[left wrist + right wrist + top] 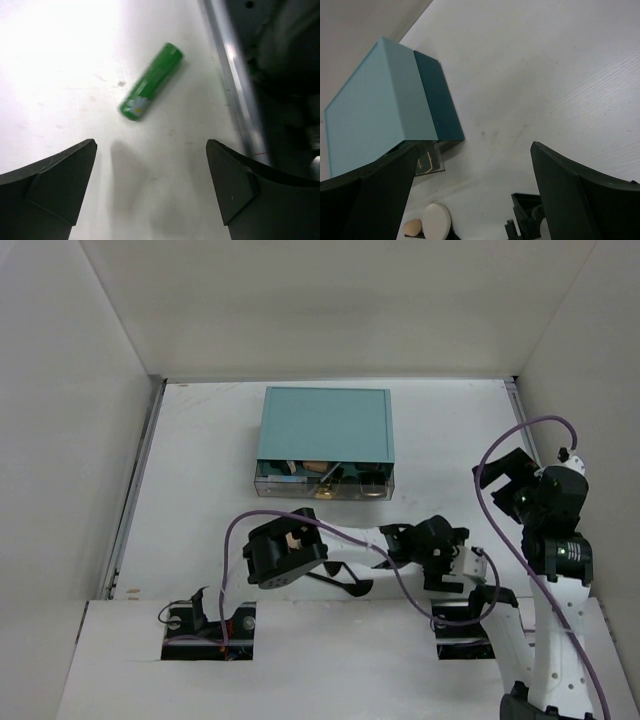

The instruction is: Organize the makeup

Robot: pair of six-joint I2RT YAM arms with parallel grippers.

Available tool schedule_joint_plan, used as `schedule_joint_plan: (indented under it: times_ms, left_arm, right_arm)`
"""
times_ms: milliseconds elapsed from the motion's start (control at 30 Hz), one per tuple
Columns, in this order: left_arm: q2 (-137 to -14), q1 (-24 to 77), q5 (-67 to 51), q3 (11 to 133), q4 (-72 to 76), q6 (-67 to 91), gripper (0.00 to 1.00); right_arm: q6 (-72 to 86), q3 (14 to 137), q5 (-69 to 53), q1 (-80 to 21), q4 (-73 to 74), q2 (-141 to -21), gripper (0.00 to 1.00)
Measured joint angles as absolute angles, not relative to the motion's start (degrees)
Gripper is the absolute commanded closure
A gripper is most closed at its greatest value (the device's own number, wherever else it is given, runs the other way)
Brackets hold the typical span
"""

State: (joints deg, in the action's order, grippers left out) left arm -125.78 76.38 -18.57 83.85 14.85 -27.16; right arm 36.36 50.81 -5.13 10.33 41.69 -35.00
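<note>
A teal box (325,427) sits toward the back of the white desk (200,500), about midway across and well apart from the side walls. Its clear drawer (325,483) stands pulled out on the near side. In the right wrist view the box (375,105) shows a pale top and a darker side. White walls (330,300) close in the desk at the back and on both sides. A metal rail (135,485) runs along the desk's left edge. A white panel (340,660) covers the near edge, with two square cutouts in it.
</note>
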Motion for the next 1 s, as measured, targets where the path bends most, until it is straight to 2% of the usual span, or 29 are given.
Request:
schedule_joint_plan:
  times_ms: [67, 300, 600, 667, 700, 733, 767, 900, 1000]
  left_arm:
    - [-125.99, 74.81, -20.34, 83.85, 17.5, -30.13, 0.03]
    - [-130.87, 71.83, -28.82, 87.61, 25.21, -36.05, 0.04]
    - [-137.8, 71.7, -42.22, 97.8, 19.2, -39.05, 0.15]
    - [-138.8, 71.57, -44.16, 99.48, 18.5, -39.2, 0.2]
    - [-139.39, 71.48, -45.08, 100.42, 18.09, -39.18, 0.29]
    - [-139.9, 71.33, -45.82, 101.3, 17.69, -39.11, 0.54]
    - [-140.31, 71.2, -46.37, 101.89, 17.3, -38.81, 0.58]
    - [-140.57, 70.81, -47.48, 102.17, 16.67, -39.27, 0.59]
    - [-140.4, 70.83, -47.13, 102.17, 15.86, -40.36, 0.7]
  right_arm:
    - [36.36, 50.7, -5.34, 9.61, 41.54, -35.11, 0.0]
    - [37.06, 50.5, -6.04, 9.32, 41.52, -36.03, 0.0]
    - [38.06, 50.5, -7.86, 9.32, 40.73, -38.48, 0.0]
    - [38.44, 50.5, -8.16, 9.32, 40.14, -38.79, 0.0]
    - [38.65, 50.5, -8.43, 9.32, 39.86, -38.85, 0.0]
    - [38.83, 50.5, -8.64, 9.32, 39.66, -38.87, 0.0]
    - [38.94, 50.5, -8.91, 9.32, 39.48, -38.83, 0.0]
    - [39.53, 49.71, -9.67, 9.34, 38.94, -37.67, 0.0]
    - [39.92, 49.3, -9.89, 9.39, 38.83, -36.58, 0.0]
